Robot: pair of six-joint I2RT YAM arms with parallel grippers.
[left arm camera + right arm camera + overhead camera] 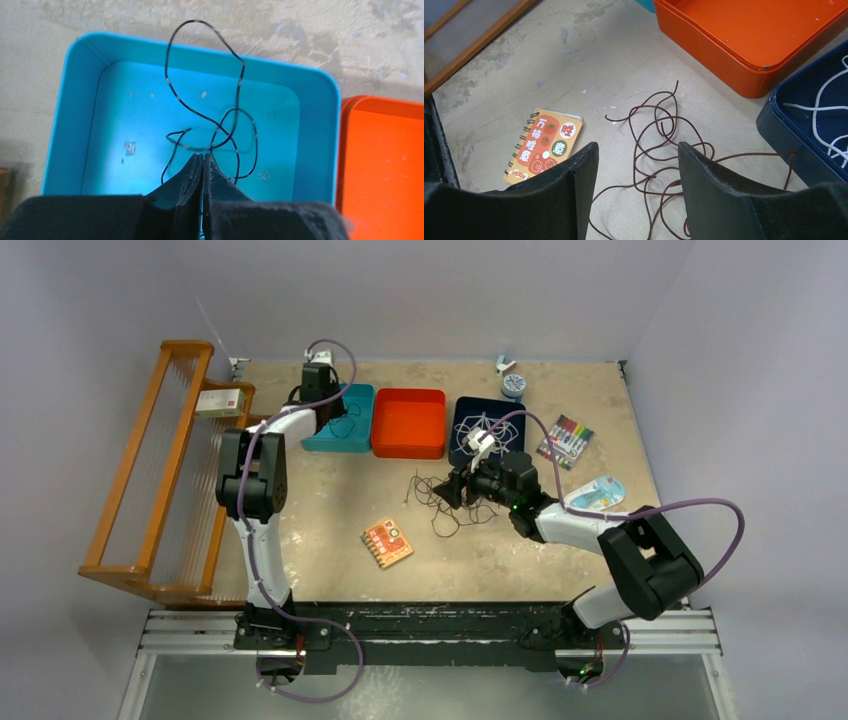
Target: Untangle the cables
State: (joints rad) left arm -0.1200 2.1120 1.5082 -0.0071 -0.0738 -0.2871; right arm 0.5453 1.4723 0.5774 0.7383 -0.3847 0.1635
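Observation:
A thin black cable (205, 107) lies looped in the teal tray (75, 115), one loop reaching over its far rim. My left gripper (202, 156) is shut over this tray (340, 420), and the cable runs in behind its fingertips, seemingly pinched. A tangle of thin dark brown cable (664, 140) lies on the table (440, 502). My right gripper (638, 150) is open just above it, one finger on each side. In the top view it (455, 488) is at the table's middle. A white cable (824, 100) lies in the navy tray (480, 430).
An orange tray (408, 422) stands between the teal and navy trays. An orange spiral notebook (387, 543) lies left of the tangle. A marker pack (565, 440), a blue-white packet (597, 493) and a tape roll (513, 385) lie at the right. A wooden rack (150, 470) fills the left edge.

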